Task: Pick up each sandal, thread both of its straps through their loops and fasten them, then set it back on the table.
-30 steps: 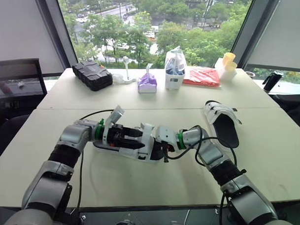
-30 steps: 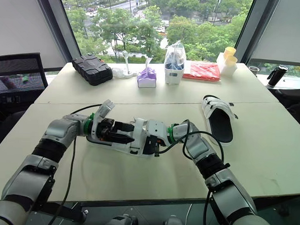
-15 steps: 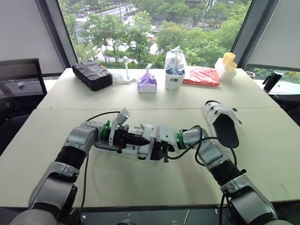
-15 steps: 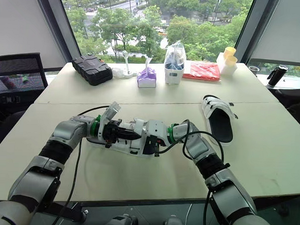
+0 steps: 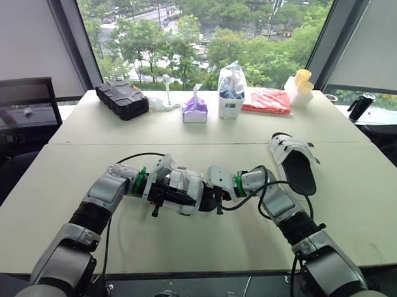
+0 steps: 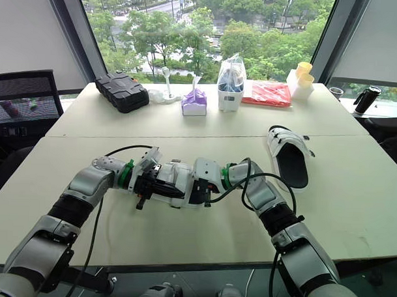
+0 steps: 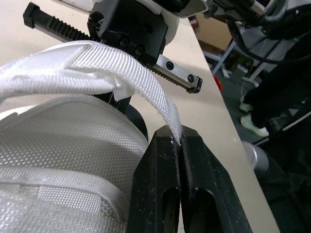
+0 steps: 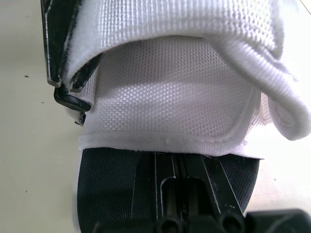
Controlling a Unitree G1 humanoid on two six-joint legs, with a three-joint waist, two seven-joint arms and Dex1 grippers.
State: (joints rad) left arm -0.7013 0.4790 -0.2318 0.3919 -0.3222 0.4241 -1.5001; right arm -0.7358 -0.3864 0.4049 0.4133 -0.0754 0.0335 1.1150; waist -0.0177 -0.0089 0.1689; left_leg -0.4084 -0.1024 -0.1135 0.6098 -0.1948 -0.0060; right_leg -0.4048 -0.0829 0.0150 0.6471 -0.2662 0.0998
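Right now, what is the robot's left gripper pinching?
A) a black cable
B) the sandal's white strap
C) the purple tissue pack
B: the left gripper is shut on the tip of the white strap, as the left wrist view shows.

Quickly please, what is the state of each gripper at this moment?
Left gripper: closed on the tip of the white strap.
Right gripper: against the sandal; closed.
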